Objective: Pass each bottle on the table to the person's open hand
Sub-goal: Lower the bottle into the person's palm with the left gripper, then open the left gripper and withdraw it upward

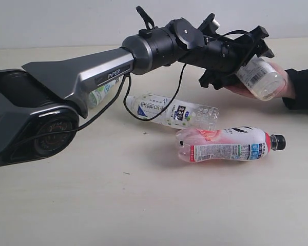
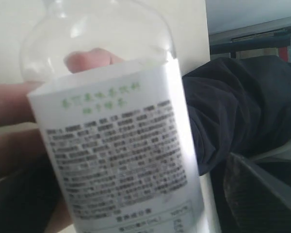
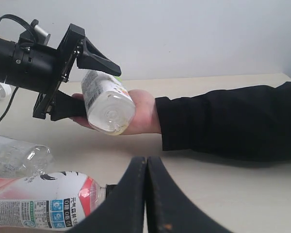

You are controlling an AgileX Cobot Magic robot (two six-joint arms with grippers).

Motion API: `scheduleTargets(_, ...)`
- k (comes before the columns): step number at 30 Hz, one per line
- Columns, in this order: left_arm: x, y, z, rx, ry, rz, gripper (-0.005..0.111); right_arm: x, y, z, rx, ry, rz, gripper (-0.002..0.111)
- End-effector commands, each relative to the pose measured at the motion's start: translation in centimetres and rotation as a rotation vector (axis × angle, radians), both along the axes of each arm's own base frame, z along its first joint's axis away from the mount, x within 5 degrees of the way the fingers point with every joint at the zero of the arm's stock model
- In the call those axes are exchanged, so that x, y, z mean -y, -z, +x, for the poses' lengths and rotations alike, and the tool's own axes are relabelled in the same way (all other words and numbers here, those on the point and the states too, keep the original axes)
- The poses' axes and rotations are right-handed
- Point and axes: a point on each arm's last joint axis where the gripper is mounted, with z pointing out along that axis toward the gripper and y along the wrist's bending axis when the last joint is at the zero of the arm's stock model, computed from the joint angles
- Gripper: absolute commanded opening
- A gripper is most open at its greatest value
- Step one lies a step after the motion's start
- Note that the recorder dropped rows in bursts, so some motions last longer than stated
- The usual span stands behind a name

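Handover 1 of 4 looks nearly done: the clear white-labelled plastic bottle [image 3: 109,103] lies in the person's open hand [image 3: 141,115], with the left end effector [image 3: 102,93] spread wide around it, seemingly loose. Left on the pale beige tabletop [image 1: 143,205] are a white-and-green labelled bottle [image 1: 172,111], a pink-red black-capped bottle [image 1: 226,145] and a bottle half hidden [image 1: 100,96] behind the left arm [image 1: 77,74]. The right end effector [image 3: 146,165] is closed and empty.
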Motion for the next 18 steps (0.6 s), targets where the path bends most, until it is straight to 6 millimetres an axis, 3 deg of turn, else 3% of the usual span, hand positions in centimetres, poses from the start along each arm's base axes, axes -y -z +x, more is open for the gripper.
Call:
scheduleTargets(1, -0.1, -0.5, 0.1, 0.019, 0.003, -0.001, 0.086, 0.1, 0.1, 0.0, 0.009, 0.009, -0.004, 0.000)
scheduleTargets(6, -0.2, -0.8, 0.1, 0.042, 0.027, 0.012, 0.086, 0.1, 0.1, 0.0, 0.009, 0.009, -0.004, 0.000)
scheduleTargets(18, -2.7, -4.3, 0.5, 0.043, 0.157, 0.041, 0.086, 0.1, 0.1, 0.0, 0.009, 0.009, -0.004, 0.000)
